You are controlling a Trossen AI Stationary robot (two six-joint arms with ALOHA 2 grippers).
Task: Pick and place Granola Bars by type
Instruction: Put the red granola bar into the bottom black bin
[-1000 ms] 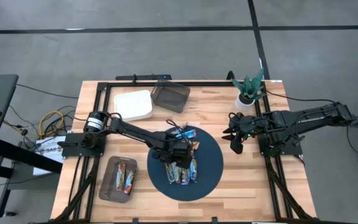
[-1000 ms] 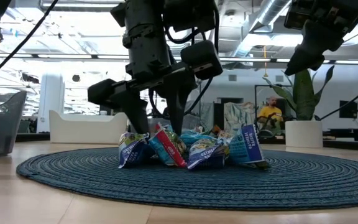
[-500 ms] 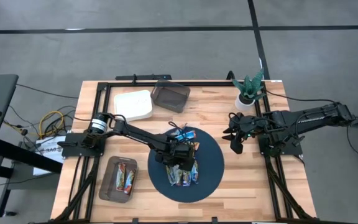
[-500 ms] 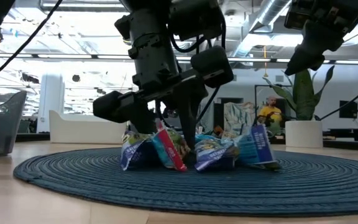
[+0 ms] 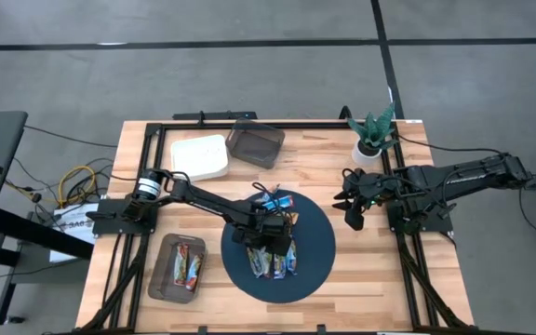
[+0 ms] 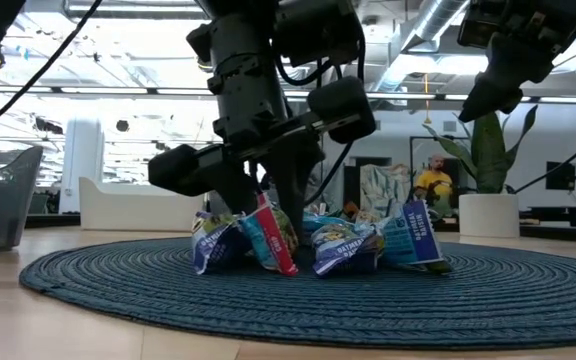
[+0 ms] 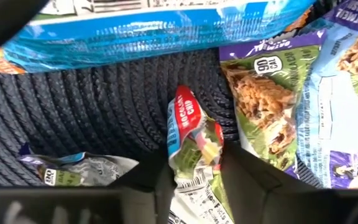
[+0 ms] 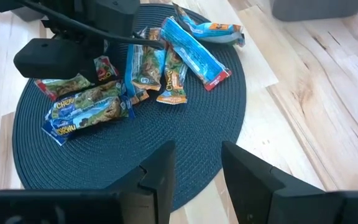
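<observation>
The granola bars (image 5: 273, 253) lie in a loose pile on a round dark blue woven mat (image 5: 314, 244); their wrappers are blue, green-and-blue and red. My left gripper (image 5: 270, 231) reaches down into the pile and is shut on a red-wrapped bar (image 7: 191, 134), seen in the low view as the red bar (image 6: 273, 238). A long blue bar (image 8: 192, 53) lies at the mat's far side. My right gripper (image 5: 352, 212) hangs open above the table past the mat's right edge, touching nothing; the right wrist view shows the right gripper (image 8: 197, 171) looking back at the pile. My left gripper pinches the red-wrapped bar between its two fingers (image 7: 248, 177), on the bar's crumpled middle (image 7: 197, 155). The fingers come from above, pointing down into the pile. The bar lies turned on its edge among the other bars on the mat.
A grey mesh tray (image 5: 164, 279) at the near left holds a few bars. A white container (image 5: 200, 156) and a dark grey bin (image 5: 255, 144) sit at the far side, a potted plant (image 5: 373, 135) at the far right. A black frame (image 5: 156, 130) borders the table.
My left gripper has sunk deeper into the pile, shifted slightly toward the table's right, and its fingers have closed in on the red bar. The red bar has tipped further onto its edge, and neighbouring bars have been nudged aside. My right arm has kept still.
</observation>
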